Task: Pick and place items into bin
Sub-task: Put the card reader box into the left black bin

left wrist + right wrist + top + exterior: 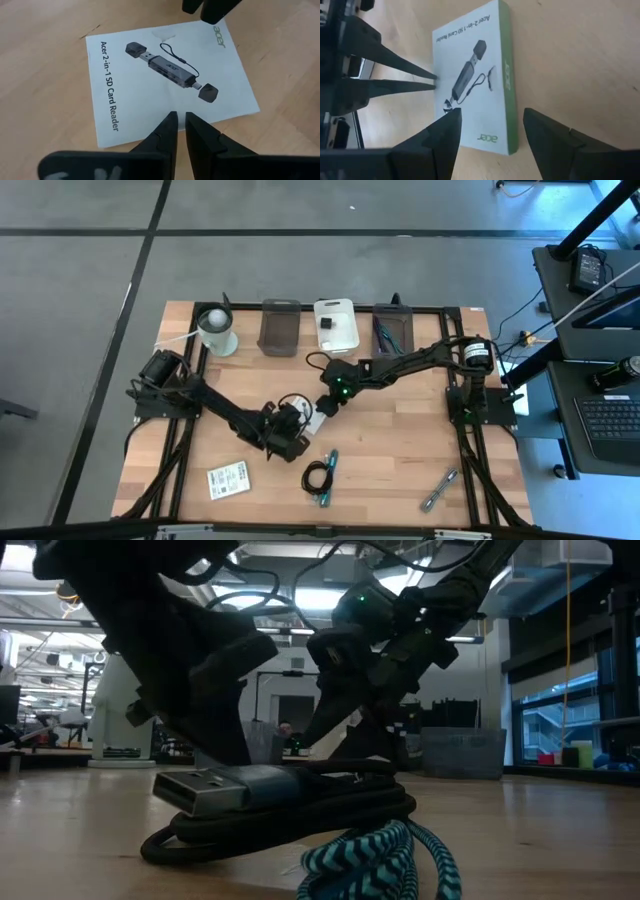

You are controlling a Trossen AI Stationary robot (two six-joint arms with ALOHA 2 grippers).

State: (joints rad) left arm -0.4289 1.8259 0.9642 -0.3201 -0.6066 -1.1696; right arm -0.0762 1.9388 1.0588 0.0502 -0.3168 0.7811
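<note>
A flat white box printed "Acer 2-in-1 SD Card Reader" (307, 415) (165, 75) (470, 80), with a green side, lies face up on the wooden table between both grippers. My left gripper (297, 421) (181, 116) is shut, its tips at the middle of one long edge of the box. My right gripper (326, 404) (491, 112) is open above the box's logo end, one finger on either side of it, touching nothing that I can see. A black coiled cable (316, 476) (270, 805) and a teal braided cable (329, 465) (385, 855) lie near the front edge. My left gripper meets the white box at the middle of one long edge (440, 80) (150, 122) with its shut fingertips (422, 75), coming slanting down from the table's left. Whether the tips press on the top face or push against the side I cannot tell. The box lies flat on the table.
Along the far edge stand a white cup with a ball (216, 330), a dark bin (280, 327), a white bin (335, 325) with a black cube inside, and a dark bin (393, 330) with teal tools. A white printed card (228, 480) and a silver metal piece (440, 488) lie near the front.
</note>
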